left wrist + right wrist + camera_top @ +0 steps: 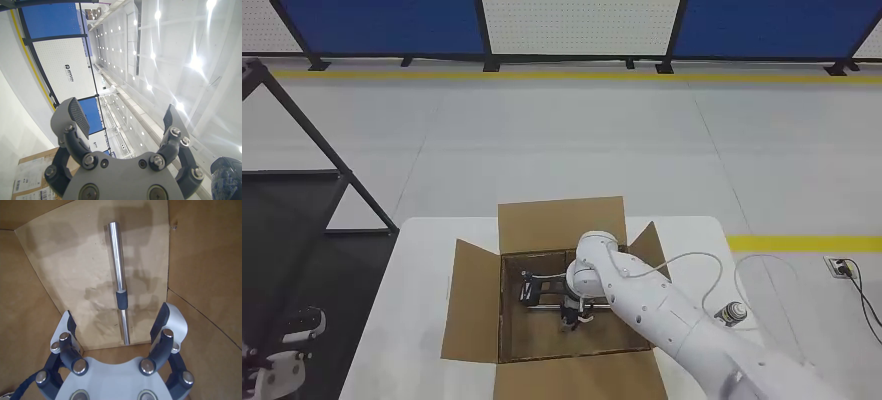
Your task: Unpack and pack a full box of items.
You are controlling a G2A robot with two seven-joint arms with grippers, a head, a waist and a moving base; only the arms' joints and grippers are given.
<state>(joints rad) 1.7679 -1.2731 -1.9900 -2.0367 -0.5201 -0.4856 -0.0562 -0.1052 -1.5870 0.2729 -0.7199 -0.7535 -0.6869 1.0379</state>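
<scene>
Cardboard box (562,225) stands open in the middle of the white table (417,300), with its flaps spread out. On its floor lies one steel rod (117,262) with a black band. The right gripper (117,313) hangs inside the box just above the rod, fingers wide apart and holding nothing. I judge this is the unpacking step: the next move calls for going down astride the rod, then closing. The left gripper (122,106) is also spread and empty, and it points up to the ceiling lamps. Beyond the table are a pale floor, a yellow line (542,75) and, at the far side, blue and white panels (382,25).
</scene>
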